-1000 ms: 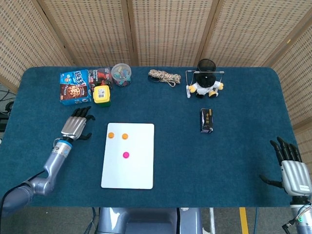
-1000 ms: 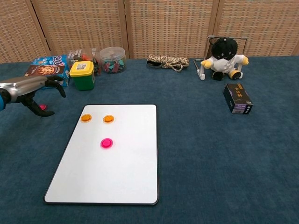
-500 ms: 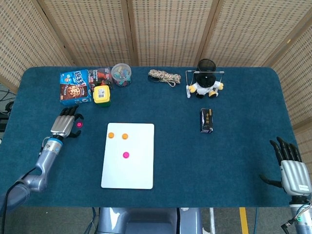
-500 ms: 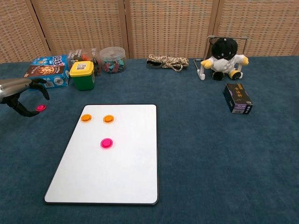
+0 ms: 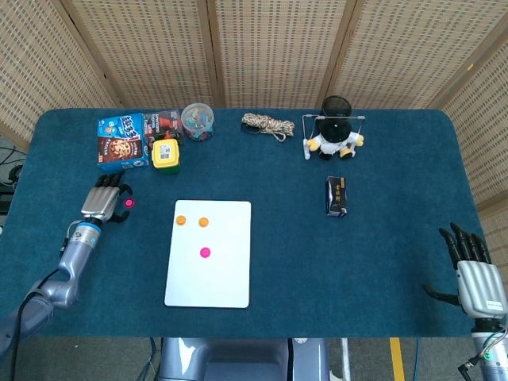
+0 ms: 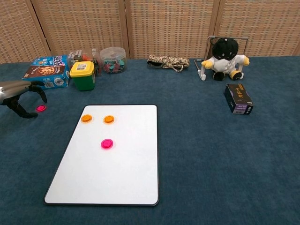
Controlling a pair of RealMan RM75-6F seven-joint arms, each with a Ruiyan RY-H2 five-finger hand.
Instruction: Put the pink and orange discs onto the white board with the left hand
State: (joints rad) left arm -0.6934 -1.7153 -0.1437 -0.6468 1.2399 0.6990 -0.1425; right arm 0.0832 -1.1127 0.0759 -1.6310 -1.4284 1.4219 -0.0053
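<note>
The white board [image 5: 210, 278] [image 6: 108, 183] lies flat on the blue table. On it sit two orange discs [image 5: 181, 220] [image 5: 203, 222] [image 6: 86, 118] [image 6: 108, 119] and one pink disc [image 5: 205, 252] [image 6: 107, 143]. Another pink disc [image 5: 127, 203] [image 6: 41, 108] lies on the cloth left of the board. My left hand [image 5: 101, 202] [image 6: 18, 96] hovers just left of that disc, fingers spread and curved, holding nothing. My right hand [image 5: 476, 274] hovers open above the table's near right corner, seen only in the head view.
Along the back stand a cookie box [image 5: 121, 141], a yellow-lidded green tub [image 5: 166, 155], a clear jar of clips [image 5: 198, 121], a coil of rope [image 5: 267, 124] and a plush toy [image 5: 335, 136]. A small dark box [image 5: 337, 195] lies right of the board.
My left hand has drawn back to the left, uncovering the pink disc on the cloth. It shifted only slightly in the last half second. The right hand stayed still.
</note>
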